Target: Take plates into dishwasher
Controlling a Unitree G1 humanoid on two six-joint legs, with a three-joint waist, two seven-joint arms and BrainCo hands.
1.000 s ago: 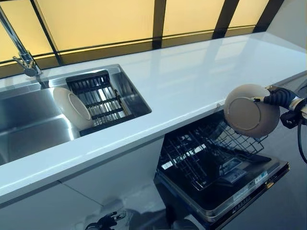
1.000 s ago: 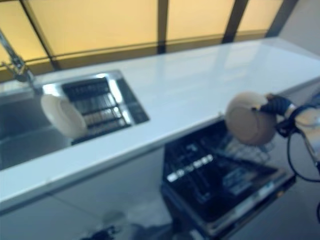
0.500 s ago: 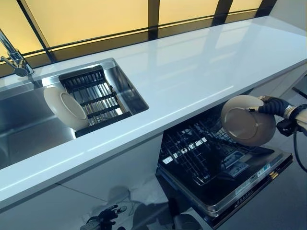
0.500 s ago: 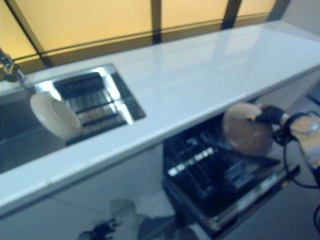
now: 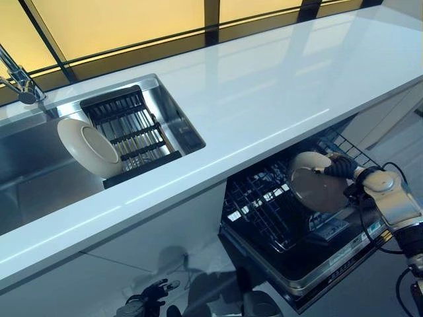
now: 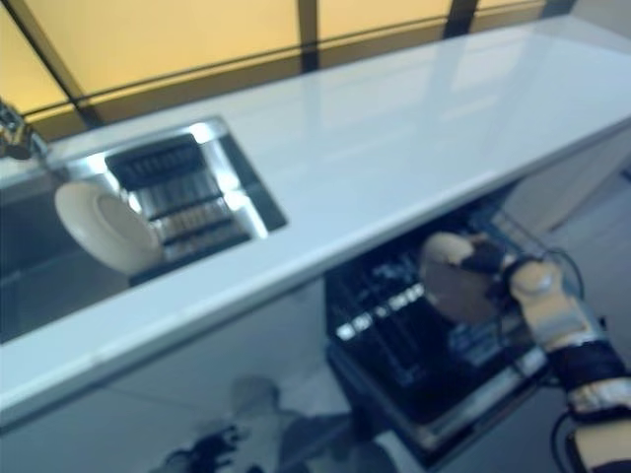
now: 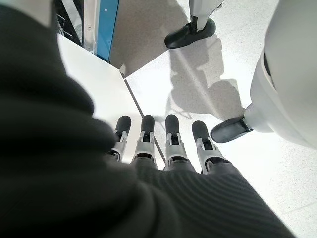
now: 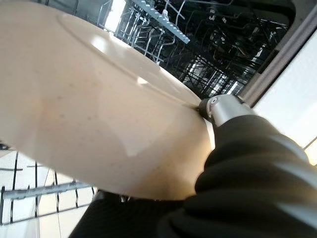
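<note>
The long glossy white surface point(image 5: 264, 99) runs under the amber-lit window panes, with a stainless steel sink point(image 5: 39, 178) sunk into its left part. Below its front edge the black dishwasher's pulled-out wire rack point(image 5: 277, 205) stands open. A black slatted drain rack point(image 5: 129, 132) sits in the sink's right half, and a round cream plate with a shallow raised centre point(image 5: 86, 146) leans tilted against that rack's left side. A second round cream plate, glossy and faintly speckled point(image 5: 317, 188), is held on edge just above the wire rack, its underside ring facing the camera; the right hand point(image 5: 340, 168) grips its rim at the upper right, thumb and fingers pinched on it, as the right wrist view confirms. The left hand point(image 7: 163, 144) hangs low over the pale floor point(image 7: 208, 84), fingers straight and holding nothing. Compared with a second ago, the held plate has come down from level with the surface's edge to below it, over the rack, and moved slightly inward
</note>
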